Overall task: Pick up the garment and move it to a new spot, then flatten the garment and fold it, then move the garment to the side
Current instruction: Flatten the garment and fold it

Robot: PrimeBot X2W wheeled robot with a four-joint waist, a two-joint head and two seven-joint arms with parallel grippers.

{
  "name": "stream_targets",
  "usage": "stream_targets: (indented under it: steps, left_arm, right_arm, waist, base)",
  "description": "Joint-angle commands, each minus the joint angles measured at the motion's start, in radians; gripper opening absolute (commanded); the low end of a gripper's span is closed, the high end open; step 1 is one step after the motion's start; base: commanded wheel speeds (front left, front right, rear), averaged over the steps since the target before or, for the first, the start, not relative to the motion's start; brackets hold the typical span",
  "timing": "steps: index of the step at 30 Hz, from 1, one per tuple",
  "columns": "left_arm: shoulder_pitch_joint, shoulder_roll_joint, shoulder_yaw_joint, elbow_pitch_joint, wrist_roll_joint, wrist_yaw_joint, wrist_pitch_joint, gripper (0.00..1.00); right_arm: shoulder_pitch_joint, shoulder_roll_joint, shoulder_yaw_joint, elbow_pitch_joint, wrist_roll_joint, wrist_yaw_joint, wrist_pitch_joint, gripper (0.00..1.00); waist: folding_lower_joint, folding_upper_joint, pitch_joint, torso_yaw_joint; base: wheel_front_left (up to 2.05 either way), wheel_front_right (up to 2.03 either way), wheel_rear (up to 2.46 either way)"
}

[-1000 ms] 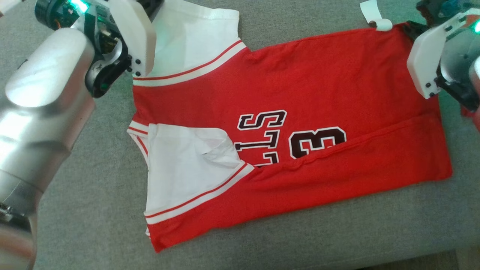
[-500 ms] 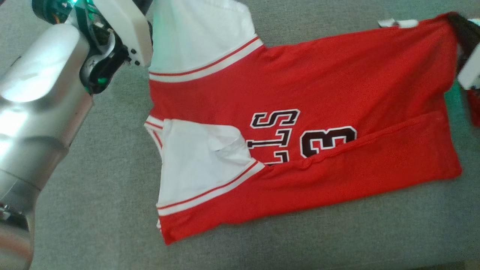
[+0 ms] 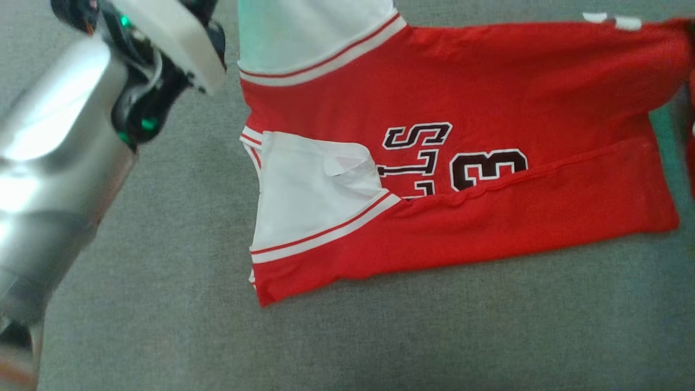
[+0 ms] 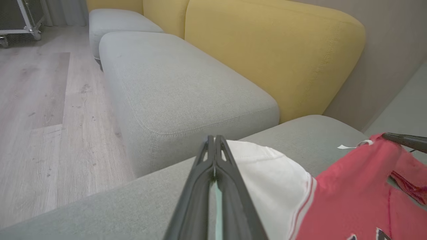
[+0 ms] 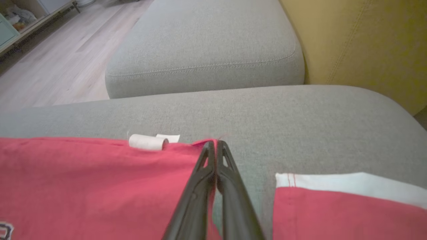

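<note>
Matt cloth garment (image 3: 488, 81) lies on coarse-woven cushion (image 3: 163, 326).

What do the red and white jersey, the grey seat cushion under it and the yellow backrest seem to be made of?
The red and white jersey looks like thin matt knit fabric: it creases and folds softly. The grey seat cushion seems to be woven upholstery cloth, with a fine visible grain. The yellow backrest looks like similar cloth over padding, given its rounded edges.
</note>
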State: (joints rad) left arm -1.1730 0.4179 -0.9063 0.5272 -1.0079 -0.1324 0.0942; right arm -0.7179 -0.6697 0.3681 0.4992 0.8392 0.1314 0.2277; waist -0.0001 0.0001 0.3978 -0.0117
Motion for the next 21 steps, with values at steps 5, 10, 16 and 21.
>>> stream_targets:
  steps: [5,10,16,21]
  left_arm:
    - [0.098,0.123,0.027,-0.136,-0.043,0.003,-0.016,0.0]
    - [0.252,0.196,0.024,-0.295,-0.08,0.047,-0.035,0.0]
    - [0.407,0.268,0.017,-0.453,-0.101,0.12,-0.062,0.0]
    - [0.536,0.318,-0.004,-0.577,-0.096,0.188,-0.097,0.0]
  right_arm:
    - [0.137,-0.032,-0.059,-0.066,-0.003,-0.001,-0.017,0.0]
    - [0.257,-0.016,-0.126,-0.103,-0.005,-0.001,-0.027,0.0]
    - [0.372,0.016,-0.189,-0.154,-0.029,-0.001,-0.032,0.0]
    - [0.48,0.063,-0.248,-0.21,-0.064,-0.001,-0.029,0.0]
  waist:
    - [0.0001,-0.0001,-0.038,0.014]
    - [0.0001,-0.0001,-0.067,0.022]
    - [0.0001,-0.0001,-0.092,0.033]
    - [0.0001,-0.0001,-0.106,0.042]
  base:
    - [0.0,0.0,0.0]
    - [0.0,0.0,0.0]
    - [0.0,0.0,0.0]
    - [0.0,0.0,0.0]
